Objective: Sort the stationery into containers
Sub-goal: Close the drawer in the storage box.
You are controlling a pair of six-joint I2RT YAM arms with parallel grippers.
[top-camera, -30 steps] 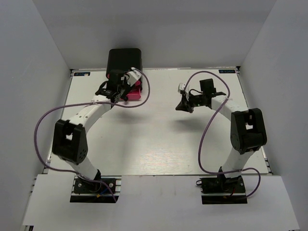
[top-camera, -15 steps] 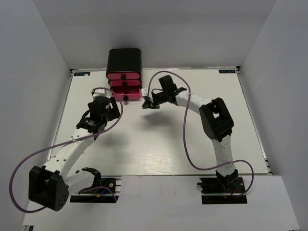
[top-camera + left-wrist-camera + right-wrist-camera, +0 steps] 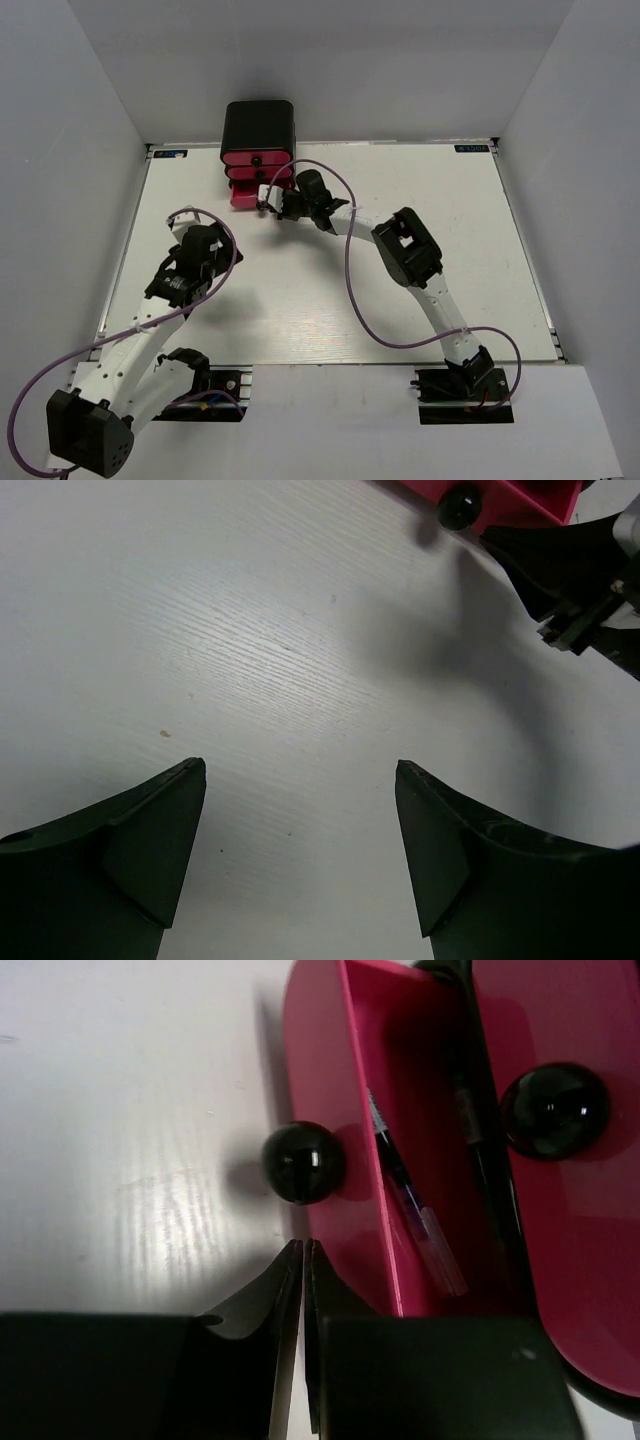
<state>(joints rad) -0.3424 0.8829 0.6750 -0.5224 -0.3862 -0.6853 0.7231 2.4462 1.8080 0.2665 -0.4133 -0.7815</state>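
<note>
The containers are pink drawers in a glossy black cabinet (image 3: pixel 258 122) at the table's far edge. The bottom drawer (image 3: pixel 243 195) (image 3: pixel 362 1110) stands pulled out. A thin blue pen with a clear cap (image 3: pixel 412 1212) and a dark pen (image 3: pixel 486 1165) lie inside it. My right gripper (image 3: pixel 272 206) (image 3: pixel 303 1245) is shut on nothing, its tips just short of that drawer's black knob (image 3: pixel 304 1163). My left gripper (image 3: pixel 213 237) (image 3: pixel 300 770) hangs open over bare table, below and left of the cabinet. Its view shows the knob (image 3: pixel 458 505) and the right gripper (image 3: pixel 570 565) at top right.
White walls box in the table (image 3: pixel 420 280) on three sides. The knob of the drawer above (image 3: pixel 553 1110) sits behind the open one. The left arm's purple cable (image 3: pixel 195 213) loops over the table's left half, the right arm's cable (image 3: pixel 350 290) over the middle.
My left arm has pulled back from the cabinet toward the near left, its gripper now open. My right arm has swung left across the table to the bottom drawer's front.
</note>
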